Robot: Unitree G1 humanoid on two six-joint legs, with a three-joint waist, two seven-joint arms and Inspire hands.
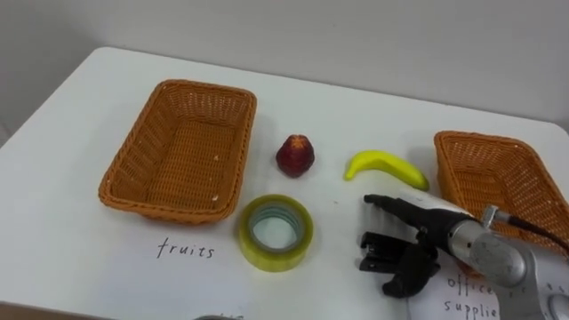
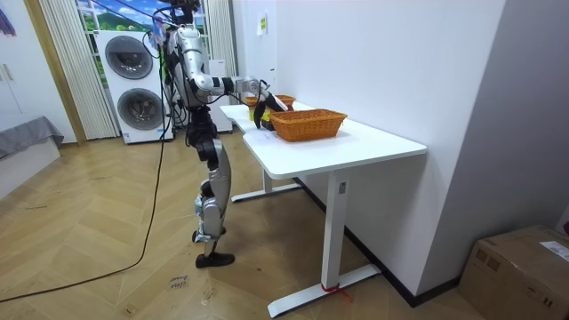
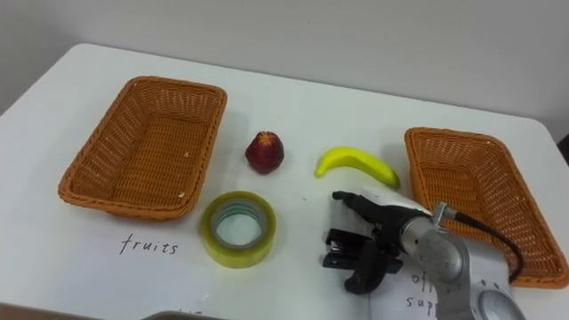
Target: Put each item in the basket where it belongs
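Yellow banana (image 1: 386, 166) just beyond right hand (image 1: 416, 238); fingers (image 1: 377, 244) loosely spread, holding nothing; tape roll (image 1: 275, 233) beside.

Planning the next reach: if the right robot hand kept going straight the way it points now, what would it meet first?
The black stapler, already between its open fingers: the right robot hand points up-left, between the banana and the tape roll.

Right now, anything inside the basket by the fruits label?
No. The basket shows a bare wicker floor and bare inner walls. Its near wall hides a thin strip of floor at the front, so something very flat there could go unseen.
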